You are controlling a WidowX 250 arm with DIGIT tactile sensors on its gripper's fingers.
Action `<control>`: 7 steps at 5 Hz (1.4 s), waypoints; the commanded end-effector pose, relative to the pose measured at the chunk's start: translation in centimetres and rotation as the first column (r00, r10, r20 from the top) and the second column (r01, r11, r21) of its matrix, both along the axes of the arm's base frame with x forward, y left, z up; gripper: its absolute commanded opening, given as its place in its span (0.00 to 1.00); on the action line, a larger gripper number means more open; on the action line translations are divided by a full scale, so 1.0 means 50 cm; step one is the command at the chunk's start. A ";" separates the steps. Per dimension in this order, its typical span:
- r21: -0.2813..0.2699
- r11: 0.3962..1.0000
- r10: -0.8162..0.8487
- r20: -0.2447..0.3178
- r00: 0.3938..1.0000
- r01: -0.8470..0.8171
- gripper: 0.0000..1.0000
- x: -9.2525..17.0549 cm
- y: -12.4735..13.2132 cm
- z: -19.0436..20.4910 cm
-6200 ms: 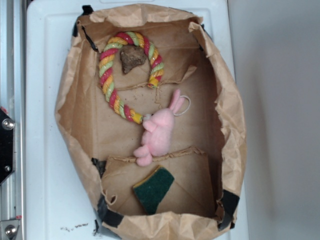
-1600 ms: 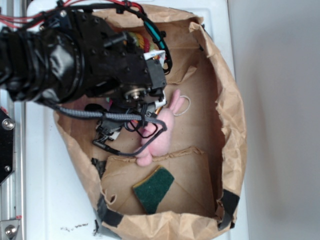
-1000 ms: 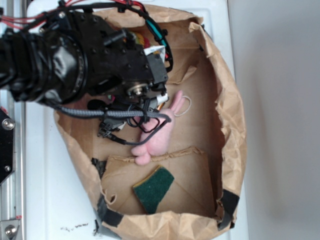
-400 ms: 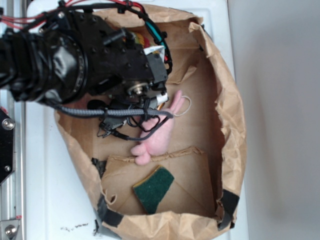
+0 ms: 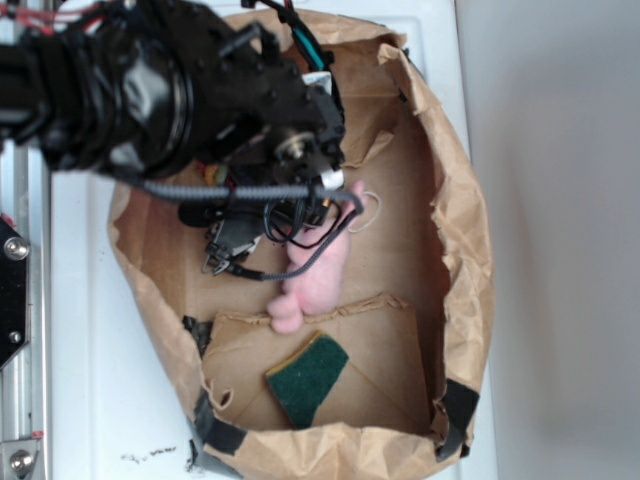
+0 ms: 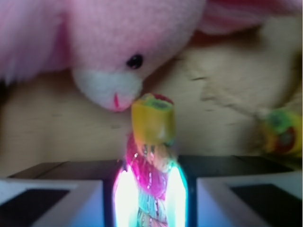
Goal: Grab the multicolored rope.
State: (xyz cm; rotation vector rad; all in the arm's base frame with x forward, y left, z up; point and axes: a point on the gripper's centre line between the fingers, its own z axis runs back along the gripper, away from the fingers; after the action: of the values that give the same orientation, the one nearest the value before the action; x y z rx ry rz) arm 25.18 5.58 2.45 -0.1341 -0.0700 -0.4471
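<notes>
In the wrist view the multicolored rope [image 6: 151, 142] stands between my two fingers, its yellow and green frayed end sticking up just under the pink plush bunny's [image 6: 94, 42] nose. My gripper [image 6: 150, 179] is shut on the rope, with red and green strands squeezed between the pads. Another stretch of rope [image 6: 283, 131] shows at the right edge. In the exterior view the black arm covers the rope, and the gripper [image 5: 295, 215] sits over the upper middle of the brown paper bag [image 5: 462, 230], beside the bunny [image 5: 318, 275].
A green sponge [image 5: 306, 378] with a yellow edge lies on a cardboard flap near the bag's lower end. The bag's crumpled walls rise all round. Black cables [image 5: 250, 270] hang from the arm over the bag floor. A white surface [image 5: 85, 330] lies under the bag.
The arm has come in over the rope since the first frame. In the last half second it has shifted toward the top of the picture and looks nearer the camera. The bunny has barely moved.
</notes>
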 end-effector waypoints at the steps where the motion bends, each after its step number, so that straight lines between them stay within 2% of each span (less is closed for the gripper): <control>1: -0.048 0.970 0.241 0.087 0.967 -0.238 0.00 0.006 0.098 0.145; 2: -0.016 0.951 0.309 0.114 0.944 -0.309 0.00 0.002 0.082 0.193; 3: 0.064 0.938 0.331 0.128 0.935 -0.341 0.00 0.014 0.028 0.209; 4: 0.112 0.943 0.296 0.148 0.944 -0.313 0.00 0.024 -0.014 0.225; 5: 0.078 0.945 0.306 0.120 0.944 -0.316 0.00 0.032 -0.038 0.255; 7: 0.022 0.939 0.339 0.124 0.933 -0.344 0.00 0.054 -0.067 0.319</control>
State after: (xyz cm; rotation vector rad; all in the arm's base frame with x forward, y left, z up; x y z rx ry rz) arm 27.70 2.69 15.86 -0.0570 -0.1150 -0.1010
